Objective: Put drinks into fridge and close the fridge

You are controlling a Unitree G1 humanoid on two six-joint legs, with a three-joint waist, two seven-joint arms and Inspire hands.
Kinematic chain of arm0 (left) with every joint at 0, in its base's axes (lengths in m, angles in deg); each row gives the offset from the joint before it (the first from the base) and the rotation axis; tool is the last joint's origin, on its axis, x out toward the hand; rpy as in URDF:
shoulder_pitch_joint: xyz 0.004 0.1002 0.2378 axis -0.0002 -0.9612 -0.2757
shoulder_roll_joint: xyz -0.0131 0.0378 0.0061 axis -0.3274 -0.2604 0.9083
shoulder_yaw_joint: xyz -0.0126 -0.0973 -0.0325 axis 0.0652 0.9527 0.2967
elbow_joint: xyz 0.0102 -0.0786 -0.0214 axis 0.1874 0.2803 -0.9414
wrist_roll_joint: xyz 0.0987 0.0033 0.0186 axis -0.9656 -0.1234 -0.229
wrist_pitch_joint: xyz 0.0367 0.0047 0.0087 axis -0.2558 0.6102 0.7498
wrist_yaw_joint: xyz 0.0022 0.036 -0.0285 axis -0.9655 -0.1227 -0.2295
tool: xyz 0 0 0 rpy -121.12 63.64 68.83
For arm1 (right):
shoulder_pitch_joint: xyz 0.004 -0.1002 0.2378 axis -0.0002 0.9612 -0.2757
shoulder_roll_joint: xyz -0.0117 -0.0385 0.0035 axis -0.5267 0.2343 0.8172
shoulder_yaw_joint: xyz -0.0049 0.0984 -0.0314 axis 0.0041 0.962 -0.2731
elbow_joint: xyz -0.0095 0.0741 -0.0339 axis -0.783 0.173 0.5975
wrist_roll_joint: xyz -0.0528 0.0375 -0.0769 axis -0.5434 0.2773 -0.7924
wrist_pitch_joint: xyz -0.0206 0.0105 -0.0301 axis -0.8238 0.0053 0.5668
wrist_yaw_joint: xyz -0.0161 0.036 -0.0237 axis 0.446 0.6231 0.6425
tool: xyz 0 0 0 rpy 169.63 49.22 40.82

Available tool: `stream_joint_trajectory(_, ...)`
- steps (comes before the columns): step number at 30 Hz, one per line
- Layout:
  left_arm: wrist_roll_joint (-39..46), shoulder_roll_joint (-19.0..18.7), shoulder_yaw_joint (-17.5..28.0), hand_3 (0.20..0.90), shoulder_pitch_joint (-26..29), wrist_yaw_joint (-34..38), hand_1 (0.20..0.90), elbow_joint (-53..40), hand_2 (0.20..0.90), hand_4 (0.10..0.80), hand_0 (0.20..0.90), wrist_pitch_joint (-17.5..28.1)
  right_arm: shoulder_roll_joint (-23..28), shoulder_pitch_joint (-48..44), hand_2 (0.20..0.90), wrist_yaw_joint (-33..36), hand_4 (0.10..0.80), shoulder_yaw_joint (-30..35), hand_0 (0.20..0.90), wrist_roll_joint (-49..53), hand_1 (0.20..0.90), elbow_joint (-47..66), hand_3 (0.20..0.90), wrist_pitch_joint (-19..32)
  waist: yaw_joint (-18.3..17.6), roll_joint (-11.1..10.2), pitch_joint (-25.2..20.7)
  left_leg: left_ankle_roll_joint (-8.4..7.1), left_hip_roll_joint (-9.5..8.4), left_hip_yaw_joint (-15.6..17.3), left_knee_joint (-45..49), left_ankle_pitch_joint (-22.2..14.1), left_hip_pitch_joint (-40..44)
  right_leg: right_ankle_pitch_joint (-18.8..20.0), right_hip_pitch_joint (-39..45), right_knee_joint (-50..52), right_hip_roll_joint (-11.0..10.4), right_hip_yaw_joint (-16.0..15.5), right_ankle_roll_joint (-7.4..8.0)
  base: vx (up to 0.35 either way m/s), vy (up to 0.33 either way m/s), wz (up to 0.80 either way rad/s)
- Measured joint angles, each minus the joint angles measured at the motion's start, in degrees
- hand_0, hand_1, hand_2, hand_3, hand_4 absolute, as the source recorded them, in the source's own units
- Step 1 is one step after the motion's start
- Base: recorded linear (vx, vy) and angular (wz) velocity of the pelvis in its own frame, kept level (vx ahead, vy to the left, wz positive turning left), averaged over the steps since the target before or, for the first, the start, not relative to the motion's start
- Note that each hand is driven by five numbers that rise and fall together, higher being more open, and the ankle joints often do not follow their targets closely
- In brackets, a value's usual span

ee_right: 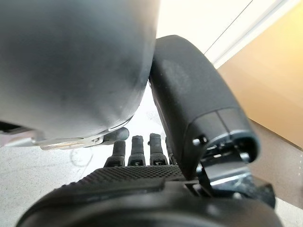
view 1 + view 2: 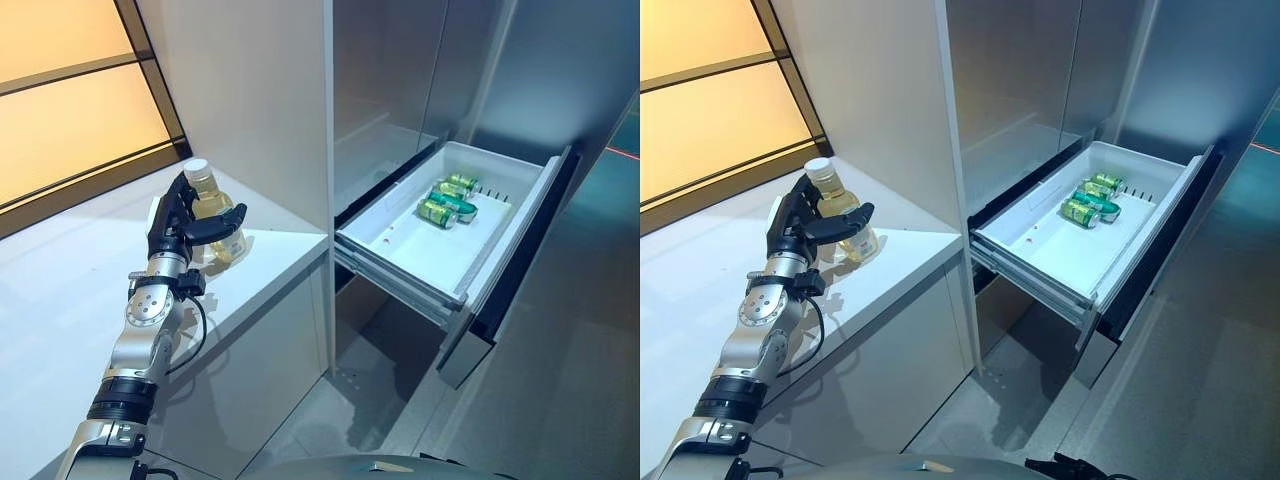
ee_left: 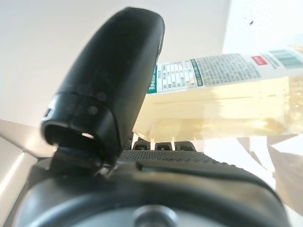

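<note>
A clear bottle (image 2: 207,195) of pale yellow drink with a white cap stands upright on the white counter (image 2: 70,290) at the left. My left hand (image 2: 168,228) is around it: straight fingers stand behind it and the thumb (image 3: 113,71) reaches across its front. The bottle's label and liquid (image 3: 227,109) show past the thumb in the left wrist view. The fridge's white drawer (image 2: 400,245) is pulled out at the right, with green cans (image 2: 447,200) lying at its far end. My right hand (image 1: 189,109) shows in the right wrist view, fingers straight and holding nothing.
A tall grey fridge panel (image 2: 270,100) stands between the counter and the drawer. The drawer's dark front (image 2: 510,270) juts out over the grey floor (image 2: 560,380). An amber window (image 2: 70,90) runs behind the counter.
</note>
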Motion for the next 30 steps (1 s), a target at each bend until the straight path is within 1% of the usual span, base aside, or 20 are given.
stream_joint_trajectory(4,0.78,0.02,0.0,0.469,0.0,0.0,0.531,0.0,0.531,0.369,0.531,0.0,0.0,0.0,0.9,0.0,0.8,0.0,0.9,-0.05,0.9,0.0,0.9,0.0,-0.01,0.0,0.0,-0.01,0.04,0.14,0.01,0.0,0.21,0.01,0.01,0.0,0.05,0.15,-0.01,0.0,0.0,0.0)
stream_joint_trajectory(5,0.78,0.02,-0.01,0.359,0.0,-0.06,0.436,0.0,0.436,0.259,0.436,0.0,0.0,0.0,0.9,0.0,0.8,0.0,0.9,-0.04,0.9,0.0,0.9,0.0,0.0,0.0,0.0,-0.01,0.05,0.15,0.01,0.0,0.25,0.01,0.03,0.0,0.05,0.17,-0.01,0.0,0.0,0.0)
stream_joint_trajectory(6,0.74,0.02,-0.11,0.321,0.0,-0.01,0.404,0.19,0.404,0.221,0.404,0.0,0.0,0.0,0.9,0.0,0.8,-0.01,0.9,-0.04,0.9,0.0,0.9,0.0,-0.01,0.0,0.0,-0.01,0.06,0.19,0.0,-0.01,0.31,0.01,0.06,0.0,0.06,0.23,-0.01,0.0,0.0,0.0)
stream_joint_trajectory(7,0.75,0.02,-0.11,0.2,0.06,0.12,0.3,0.46,0.3,0.1,0.3,0.04,0.0,0.03,0.9,0.0,0.8,-0.01,0.9,-0.04,0.9,0.0,0.9,0.0,0.0,0.02,-0.01,-0.04,0.07,0.23,0.0,-0.03,0.35,0.01,0.09,0.0,0.08,0.29,-0.01,0.0,0.0,0.0)
stream_joint_trajectory(11,0.9,0.07,-0.14,0.2,0.76,0.35,0.3,2.09,0.3,0.1,0.3,0.38,-0.03,0.06,0.9,-0.01,0.8,-0.01,0.9,-0.19,0.9,0.02,0.9,0.01,-0.06,0.04,-0.04,-0.09,0.13,0.32,0.0,-0.07,0.41,0.01,0.08,0.0,0.16,0.45,-0.02,0.0,0.0,0.0)
stream_joint_trajectory(19,0.97,0.08,-0.55,0.2,0.86,0.64,0.3,2.14,0.3,0.1,0.3,0.83,-0.04,0.07,0.9,-0.02,0.8,0.0,0.9,-0.31,0.9,0.02,0.9,-0.01,-0.06,0.06,-0.1,-0.13,0.27,0.79,0.01,-0.1,0.54,0.05,0.03,0.0,0.29,0.84,-0.07,0.003,-0.004,-0.01)
stream_joint_trajectory(21,2.67,0.14,-0.56,0.2,0.86,0.08,0.3,2.18,0.3,0.1,0.3,0.87,-0.04,0.07,0.9,-0.06,0.8,-0.05,0.9,-0.33,0.9,0.04,0.9,0.05,-0.07,0.06,-0.1,-0.13,0.28,0.82,0.01,-0.1,0.54,0.05,0.01,0.0,0.3,0.87,-0.08,0.0,0.0,0.0)
stream_joint_trajectory(24,9.94,1.3,-0.58,0.2,0.82,-2.34,0.3,2.18,0.3,0.1,0.3,0.88,-0.04,0.11,0.9,-0.15,0.8,-0.2,0.9,-0.88,0.9,0.19,0.9,0.56,0.16,0.02,-0.07,-0.13,0.27,0.81,0.01,-0.1,0.52,0.05,-0.01,0.0,0.3,0.87,-0.08,0.0,0.0,0.0)
stream_joint_trajectory(26,16.79,3.42,-0.55,0.2,0.74,-4.55,0.3,1.81,0.3,0.1,0.3,0.86,0.2,0.75,0.9,-0.13,0.8,-2.42,0.9,-3.31,0.9,2.56,0.9,1.98,0.3,-0.05,0.01,-0.12,0.28,0.79,0.03,-0.1,0.4,0.05,-0.1,0.0,0.29,0.86,-0.08,-0.024,-0.009,0.0)
stream_joint_trajectory(29,29.06,7.61,-0.58,0.2,-0.54,-9.37,0.3,-1.09,0.3,0.1,0.3,0.2,1.76,3.56,0.9,-0.12,0.8,-8.88,0.9,-8.55,0.9,16.73,0.9,3.4,0.05,-0.56,0.6,-0.12,0.35,0.78,0.06,-0.09,0.33,0.06,-0.21,0.0,0.34,0.85,-0.09,-0.067,-0.02,0.0)
stream_joint_trajectory(30,30.46,8.21,-0.58,0.2,-0.93,-10.21,0.3,-1.93,0.3,0.1,0.3,-0.07,1.8,4.02,0.9,-0.07,0.8,-9.5,0.9,-9.18,0.9,19.27,0.9,3.53,-0.03,-0.63,0.67,-0.13,0.36,0.79,0.05,-0.09,0.29,0.06,-0.27,0.0,0.35,0.86,-0.09,-0.081,-0.027,-0.02)
